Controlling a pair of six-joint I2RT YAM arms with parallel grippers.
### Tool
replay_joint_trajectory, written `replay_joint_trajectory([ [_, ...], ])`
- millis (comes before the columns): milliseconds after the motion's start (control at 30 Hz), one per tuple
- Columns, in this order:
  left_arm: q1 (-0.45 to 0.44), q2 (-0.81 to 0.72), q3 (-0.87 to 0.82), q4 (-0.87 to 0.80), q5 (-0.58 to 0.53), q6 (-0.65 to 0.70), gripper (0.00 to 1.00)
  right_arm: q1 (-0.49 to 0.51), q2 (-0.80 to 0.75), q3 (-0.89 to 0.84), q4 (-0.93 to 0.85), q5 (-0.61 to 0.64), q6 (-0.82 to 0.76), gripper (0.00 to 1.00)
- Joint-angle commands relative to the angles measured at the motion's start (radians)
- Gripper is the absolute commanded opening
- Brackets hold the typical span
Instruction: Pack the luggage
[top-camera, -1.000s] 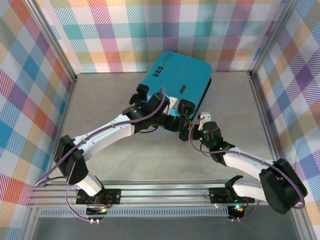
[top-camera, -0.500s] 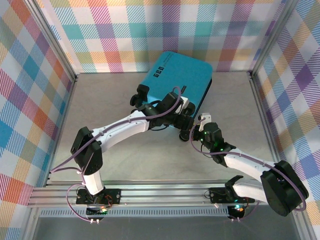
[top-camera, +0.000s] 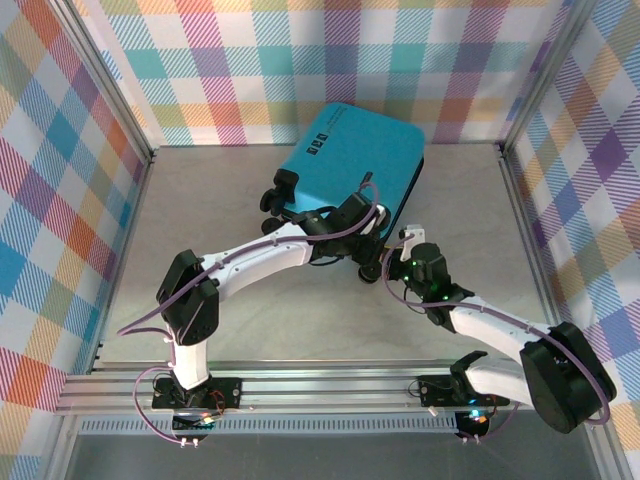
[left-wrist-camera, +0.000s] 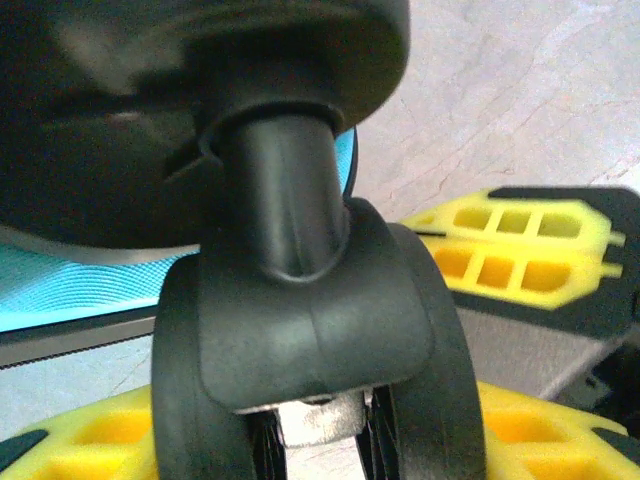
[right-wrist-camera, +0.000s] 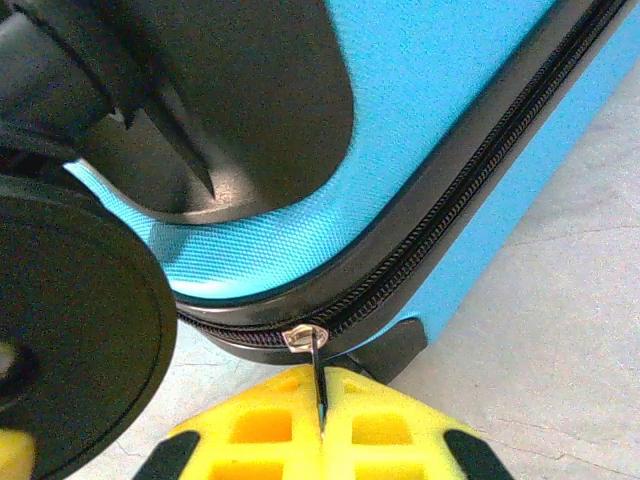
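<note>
Two holds matter here. Between the jaws of my left gripper (left-wrist-camera: 330, 360) sits a black wheel (left-wrist-camera: 300, 290) of the luggage (top-camera: 355, 165), whose blue shell lies just beyond. I cannot tell whether that wheel is clamped, and I want it braced firmly. My right gripper (right-wrist-camera: 322, 425) pinches the zipper pull (right-wrist-camera: 318, 375). The seam (right-wrist-camera: 470, 190) runs ahead of it, so I should draw along that line, not away.

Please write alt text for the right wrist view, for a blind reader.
The right gripper, with yellow fingers, is shut on the thin metal zipper pull of the turquoise hard-shell suitcase, at a corner of its black zipper seam. A black wheel is at the left, the grey table at the right.
</note>
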Motion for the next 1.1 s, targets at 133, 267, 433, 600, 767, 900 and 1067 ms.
replay_joint_trajectory([
  [133, -0.008, -0.054, -0.073, 0.008, 0.001, 0.052, 0.51, -0.122, 0.005, 0.079, -0.039, -0.024, -0.016, 0.00],
  [267, -0.007, -0.088, -0.118, 0.010, 0.002, 0.069, 0.51, -0.163, 0.010, 0.103, -0.055, -0.029, -0.018, 0.00],
  [433, -0.004, -0.150, -0.196, 0.036, 0.013, 0.071, 0.51, -0.205, 0.035, 0.127, -0.059, -0.030, -0.010, 0.00],
  [600, 0.019, -0.205, -0.256, 0.068, 0.009, 0.054, 0.51, -0.223, 0.067, 0.122, 0.003, -0.107, 0.008, 0.00],
  [767, 0.021, -0.229, -0.258, 0.110, 0.067, 0.047, 0.71, -0.191, 0.071, 0.088, 0.047, -0.137, 0.003, 0.00],
  [900, 0.020, -0.213, -0.203, 0.147, 0.109, 0.023, 0.82, -0.152, 0.060, 0.067, 0.050, -0.129, -0.001, 0.00],
  [1067, 0.016, -0.135, -0.083, 0.151, 0.122, -0.005, 0.85, -0.127, 0.054, 0.055, 0.054, -0.119, 0.002, 0.00],
])
